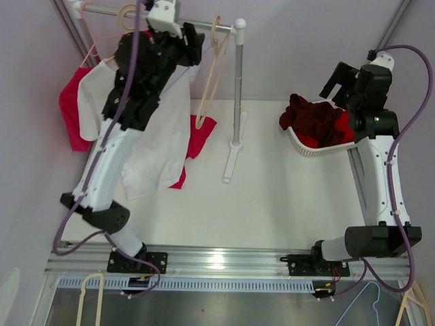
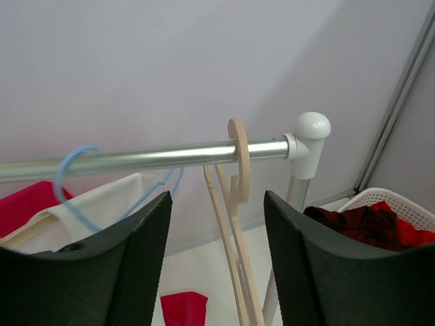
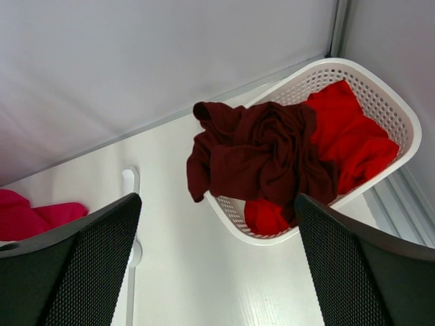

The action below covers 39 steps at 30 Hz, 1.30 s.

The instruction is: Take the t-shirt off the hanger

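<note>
Reaching up to the metal rail [image 1: 204, 17] in the upper left of the overhead frame, the left claw [image 1: 193, 42] hangs just in front of a white t-shirt [image 1: 160, 129], which hangs from that rail and falls toward the table [image 1: 272, 204]. A pink-red shirt [image 1: 70, 115] hangs behind it at far left, and an empty wooden hanger [image 1: 212, 75] dangles near the rail's right end beside the stand's post [image 1: 238, 88]. At right, the right claw [image 1: 338, 78] hovers above a white basket [image 1: 302, 146] heaped with dark red clothes [image 1: 309, 112]. From the left wrist, that claw's two black fingers [image 2: 136, 258] stand spread apart and grasp nothing, framing the rail, the wooden hanger's hook over it at centre, and a blue hanger [image 2: 61, 170] hooked on at left with the white t-shirt behind it. From the right wrist, the black fingers [image 3: 75, 265] are likewise released and empty, above the basket in the upper right, where the dark red clothes spill over the rim next to bright red cloth [image 3: 353, 136].
</note>
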Motion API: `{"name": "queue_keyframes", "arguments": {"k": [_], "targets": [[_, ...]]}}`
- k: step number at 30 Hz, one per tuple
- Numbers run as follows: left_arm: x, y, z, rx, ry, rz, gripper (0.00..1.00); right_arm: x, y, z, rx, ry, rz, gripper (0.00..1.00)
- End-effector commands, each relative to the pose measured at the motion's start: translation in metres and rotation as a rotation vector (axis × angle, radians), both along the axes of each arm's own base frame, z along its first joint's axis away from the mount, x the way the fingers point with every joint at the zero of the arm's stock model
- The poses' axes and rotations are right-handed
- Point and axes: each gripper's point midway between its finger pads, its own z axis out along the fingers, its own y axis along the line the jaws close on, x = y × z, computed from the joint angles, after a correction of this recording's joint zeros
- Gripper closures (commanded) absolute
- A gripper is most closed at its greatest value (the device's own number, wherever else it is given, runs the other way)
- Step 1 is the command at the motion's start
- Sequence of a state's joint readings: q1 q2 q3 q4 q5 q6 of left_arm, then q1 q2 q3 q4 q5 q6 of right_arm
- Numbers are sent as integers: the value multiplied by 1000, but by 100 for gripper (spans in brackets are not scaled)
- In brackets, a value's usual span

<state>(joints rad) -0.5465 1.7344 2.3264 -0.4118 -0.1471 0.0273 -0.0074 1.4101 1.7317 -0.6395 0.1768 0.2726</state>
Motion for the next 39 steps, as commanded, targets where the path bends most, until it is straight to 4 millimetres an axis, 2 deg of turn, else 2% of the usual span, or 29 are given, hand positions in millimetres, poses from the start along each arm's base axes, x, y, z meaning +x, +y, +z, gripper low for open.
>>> {"name": "queue_keyframes", "arguments": {"k": [1, 2, 3, 4, 6, 7, 9, 10, 12, 13, 15, 16, 19, 22, 23, 24, 26, 27, 28, 31, 35, 36, 39], "targets": [[-59, 47, 54, -30, -131, 42, 38, 4, 22, 13, 20, -53, 66, 1], [-66, 55, 58, -28, -149, 57, 31, 4, 26, 13, 23, -54, 76, 0], [-84, 69, 72, -41, -189, 68, 28, 5, 29, 12, 25, -53, 82, 0], [-76, 75, 58, -20, -165, 94, 26, 5, 34, 13, 26, -57, 96, 1], [-81, 88, 58, -25, -160, 92, 22, 6, 39, 10, 28, -49, 112, 1], [-76, 103, 57, -41, -147, 119, 21, 6, 41, 9, 29, -49, 120, 1], [-67, 118, 47, -44, -108, 151, 21, 6, 46, 7, 30, -44, 135, 0], [-60, 135, 43, -43, -93, 188, 21, 5, 47, 4, 28, -38, 137, 1], [-51, 137, 33, -54, -59, 146, 18, 4, 48, 2, 26, -34, 142, 1], [-40, 148, 26, -58, -37, 154, 17, 4, 48, 1, 21, -31, 142, 1], [-31, 148, 19, -47, -18, 112, 13, 3, 47, 1, 17, -30, 142, 1], [-18, 157, 11, -49, 5, 124, 12, 3, 47, 1, 15, -30, 144, 1], [-7, 163, 7, -35, 19, 82, 7, 4, 48, 2, 12, -34, 148, 0], [15, 170, -15, -19, 62, 54, 3, 6, 49, 4, 12, -39, 155, 0], [18, 178, -15, -15, 56, 54, 3, 7, 50, 4, 15, -37, 157, 0], [25, 185, -28, -14, 82, 57, 3, 7, 50, 2, 15, -34, 157, 1], [26, 190, -21, -22, 49, 55, 2, 10, 49, -3, 18, -26, 153, 1], [32, 196, -35, -27, 73, 62, 2, 11, 50, -7, 25, -19, 152, 1], [32, 197, -29, -22, 38, 63, 2, 13, 51, -10, 27, -16, 156, 1], [36, 205, -34, -3, 16, 73, 2, 18, 56, -18, 36, -2, 168, 0], [50, 204, -36, -6, 16, 21, 3, 22, 61, -15, 31, -8, 175, 0], [60, 204, -46, -13, 41, 9, 4, 23, 61, -13, 26, -12, 173, 1], [65, 197, -43, -9, 20, -44, 9, 26, 58, -13, 18, -9, 162, 1]]}}
